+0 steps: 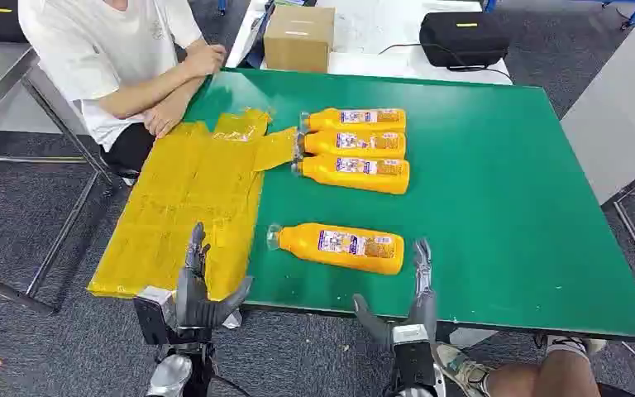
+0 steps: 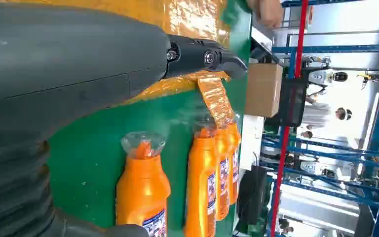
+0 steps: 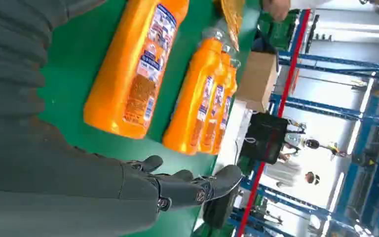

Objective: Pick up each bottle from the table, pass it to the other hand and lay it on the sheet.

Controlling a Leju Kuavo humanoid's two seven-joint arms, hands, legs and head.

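Big green tabletop [image 1: 496,190] sat on grey carpet, crinkly yellow plastic sheet [image 1: 186,207] over its left part. Nearest orange plastic bottle [image 1: 341,246] lay flat between empty, spread-fingered left hand [image 1: 198,285] and right hand [image 1: 409,302], touching neither.

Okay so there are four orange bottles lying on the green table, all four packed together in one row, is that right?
Not quite. Four orange bottles do lie on the green table, but just three are packed in a row; the fourth lies apart, nearer the robot, as the head view shows.

The green table [image 1: 504,207] holds a yellow sheet [image 1: 182,207]. Beside the sheet lie three bottles [image 1: 355,142] together, and one bottle [image 1: 339,246] alone.
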